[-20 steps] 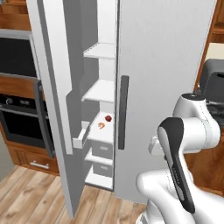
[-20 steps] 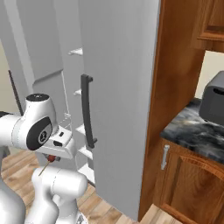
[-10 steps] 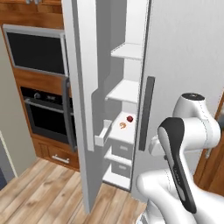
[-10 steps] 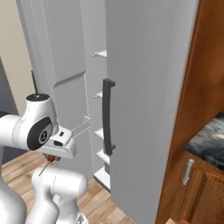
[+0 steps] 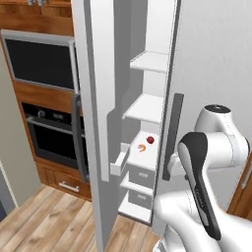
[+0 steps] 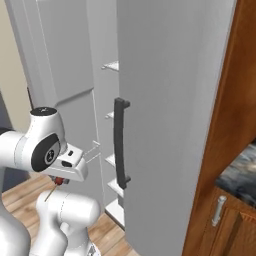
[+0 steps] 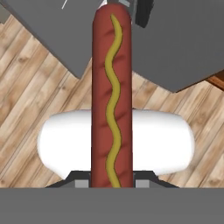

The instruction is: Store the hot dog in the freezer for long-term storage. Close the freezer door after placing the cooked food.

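Observation:
The hot dog (image 7: 111, 87), reddish-brown with a wavy yellow line of mustard, runs straight up the hand view. My gripper (image 7: 111, 183) is shut on its lower end. In the right base view the gripper (image 6: 59, 180) hangs low beside the arm, pointing down over the floor, with a red tip showing under it. The freezer (image 5: 147, 108) stands open, its white shelves and drawers in sight. The freezer door (image 5: 93, 123) is swung out and seen nearly edge-on, its white inner side facing the shelves. The gripper is well short of the shelves, outside the freezer.
Small red and orange bits (image 5: 145, 143) lie on a middle freezer shelf. The plain right fridge door (image 6: 170, 100) is shut, with its dark bar handle (image 6: 120, 142). A black wall oven (image 5: 47, 64) stands to the left, and a wooden cabinet (image 6: 220, 220) to the right. The floor is wood.
The whole picture has shifted, so the base has driven and the fridge now sits further right in both views. The arm holds its pose with the hot dog still gripped.

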You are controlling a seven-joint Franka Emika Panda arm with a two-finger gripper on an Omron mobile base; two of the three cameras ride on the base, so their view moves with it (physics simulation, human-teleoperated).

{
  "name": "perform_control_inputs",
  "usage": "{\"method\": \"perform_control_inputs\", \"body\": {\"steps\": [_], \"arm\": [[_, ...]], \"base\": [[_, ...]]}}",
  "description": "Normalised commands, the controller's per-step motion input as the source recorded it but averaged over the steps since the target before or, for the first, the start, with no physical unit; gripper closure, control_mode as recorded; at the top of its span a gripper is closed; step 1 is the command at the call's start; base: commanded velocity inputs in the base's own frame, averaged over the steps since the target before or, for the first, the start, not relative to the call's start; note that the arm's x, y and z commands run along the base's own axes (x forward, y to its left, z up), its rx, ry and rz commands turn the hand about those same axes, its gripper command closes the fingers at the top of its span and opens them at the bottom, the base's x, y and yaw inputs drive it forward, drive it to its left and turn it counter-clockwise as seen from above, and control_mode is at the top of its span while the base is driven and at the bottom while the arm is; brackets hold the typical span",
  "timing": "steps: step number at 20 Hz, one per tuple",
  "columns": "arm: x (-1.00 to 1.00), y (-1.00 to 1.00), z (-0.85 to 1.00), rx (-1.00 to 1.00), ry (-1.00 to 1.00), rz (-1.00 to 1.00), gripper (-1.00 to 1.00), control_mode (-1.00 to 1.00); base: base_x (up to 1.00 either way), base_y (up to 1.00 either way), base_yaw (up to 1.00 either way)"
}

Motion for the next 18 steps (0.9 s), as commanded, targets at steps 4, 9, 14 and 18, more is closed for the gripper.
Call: {"method": "perform_control_inputs", "body": {"steps": [4, 9, 14, 18], "arm": [[0.0, 0.0, 0.0, 0.0, 0.0, 0.0, 1.0, 1.0], [0.0, 0.0, 0.0, 0.0, 0.0, 0.0, 1.0, 1.0], [0.0, 0.0, 0.0, 0.0, 0.0, 0.0, 1.0, 1.0], [0.0, 0.0, 0.0, 0.0, 0.0, 0.0, 1.0, 1.0]], "base": [[0.39, 0.09, 0.0], [0.44, 0.03, 0.17], [0.44, 0.0, 0.29], [0.49, 0.01, 0.24]]}}
